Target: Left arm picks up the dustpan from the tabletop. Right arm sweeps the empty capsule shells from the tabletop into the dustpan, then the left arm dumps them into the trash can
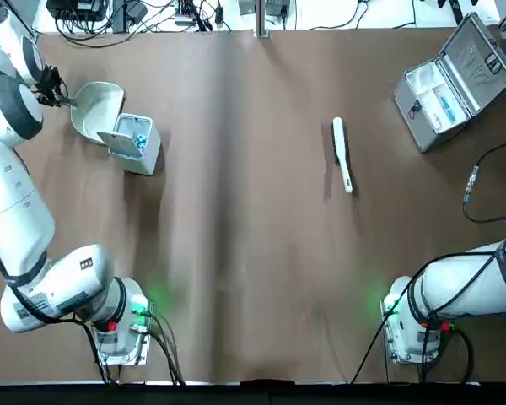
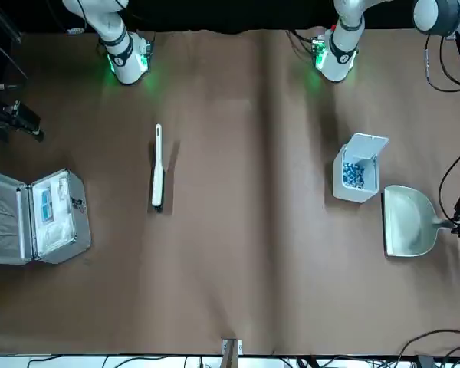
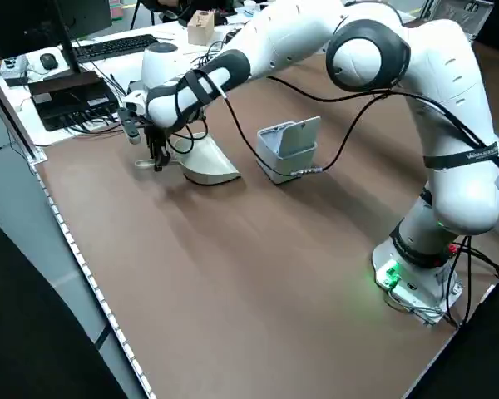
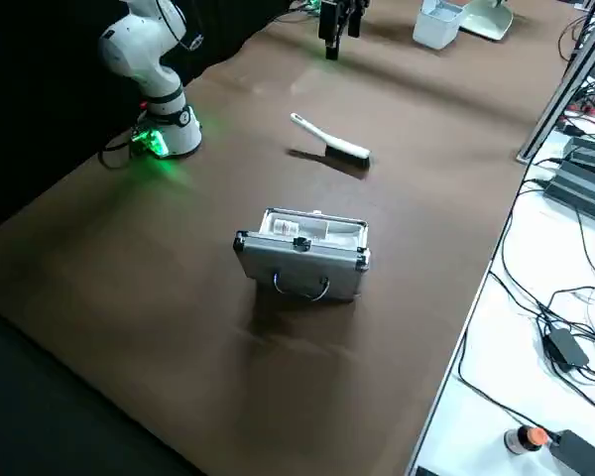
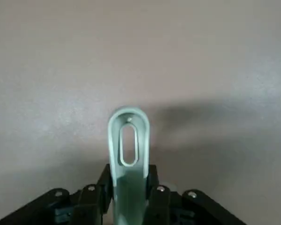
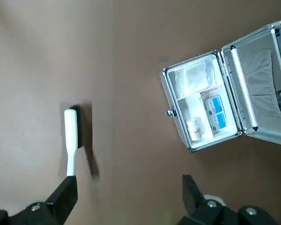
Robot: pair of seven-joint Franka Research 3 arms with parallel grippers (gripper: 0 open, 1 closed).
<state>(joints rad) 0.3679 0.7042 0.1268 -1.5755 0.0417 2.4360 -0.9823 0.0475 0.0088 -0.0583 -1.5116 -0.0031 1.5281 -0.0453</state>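
Evidently the pickup was in hand: the left gripper (image 5: pixel 129 173), far left, had its fingers clamped on the short handle of the pale cream-white plastic dustpan (image 1: pixel 99 110), just beside the small white-grey boxy trash can (image 1: pixel 148 160). The right gripper (image 6: pixel 131 177) was above the right side, fingers apart, with the slim white, black-bristled brush (image 1: pixel 341 152) untouched. Loose shells: could not be made out. Judged best—grip square and firm, lift straight, pan level, wide rim away from the bin's raised flap.
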